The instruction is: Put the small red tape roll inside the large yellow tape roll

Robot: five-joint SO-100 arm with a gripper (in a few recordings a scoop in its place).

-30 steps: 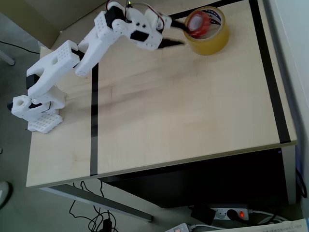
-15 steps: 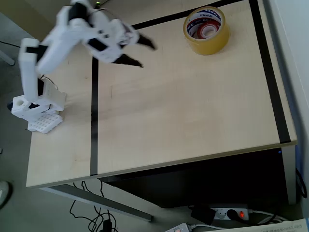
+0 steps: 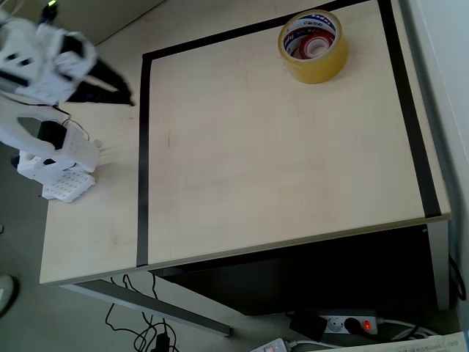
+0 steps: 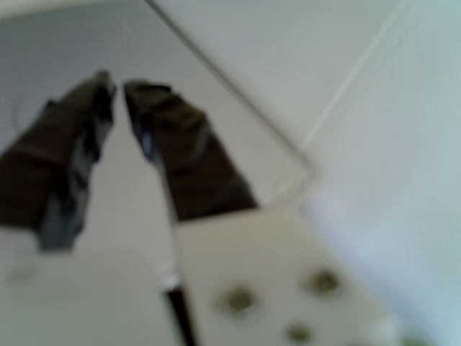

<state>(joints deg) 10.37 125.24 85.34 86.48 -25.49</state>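
Note:
The large yellow tape roll [image 3: 314, 64] stands at the table's far right corner in the overhead view. The small red tape roll [image 3: 317, 46] lies inside its white printed core. My gripper [image 3: 123, 93] is pulled back to the far left edge, above the arm's base and a long way from both rolls. In the blurred wrist view its dark fingers [image 4: 180, 151] meet at the tips, so the gripper [image 4: 119, 81] is shut with nothing held.
Black tape lines [image 3: 143, 161] frame a rectangle on the pale wooden table [image 3: 278, 183]. The white arm base [image 3: 55, 172] sits at the left edge. On the floor below the front edge lie a power strip [image 3: 344, 323] and cables.
The arm has swung away from the yellow roll to the far left of the table. The red roll was let go and stays inside the yellow roll. The fingers have come together.

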